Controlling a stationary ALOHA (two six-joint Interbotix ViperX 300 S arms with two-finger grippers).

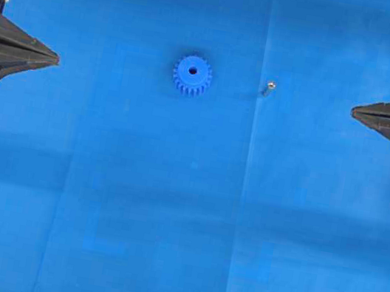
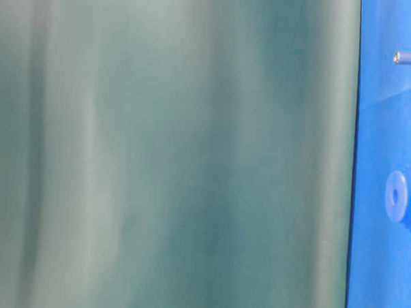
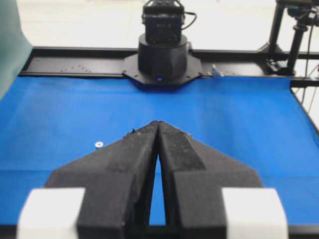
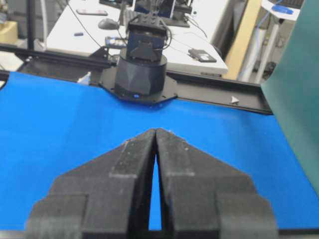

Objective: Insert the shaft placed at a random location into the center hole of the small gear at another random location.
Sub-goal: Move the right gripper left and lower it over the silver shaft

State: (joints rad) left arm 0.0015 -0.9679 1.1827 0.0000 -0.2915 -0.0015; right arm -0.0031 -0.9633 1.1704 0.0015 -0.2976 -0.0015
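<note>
At opposite edges of the blue tabletop (image 1: pixel 181 226) both tools, left tool (image 1: pixel 54 59) and right tool (image 1: pixel 356 110), wait pressed together and empty, so nothing has begun; next, the right tool likely must spread and reach the shaft (image 1: pixel 268 88) standing near the small gear (image 1: pixel 192 75).

- Counter (image 1: pixel 167 224): covered edge to edge by a blue mat (faint creases visible).
- Small gear (image 1: pixel 192 75): lies flat on the mat, hub and center hole (image 1: pixel 192 71) facing up.
- Shaft (image 1: pixel 268 89): rests on the mat near the gear, apart from it.

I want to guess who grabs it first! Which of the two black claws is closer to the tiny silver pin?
The right gripper. The shaft stands on its side of the small gear, while the left gripper sits beyond the gear, much farther away.
</note>
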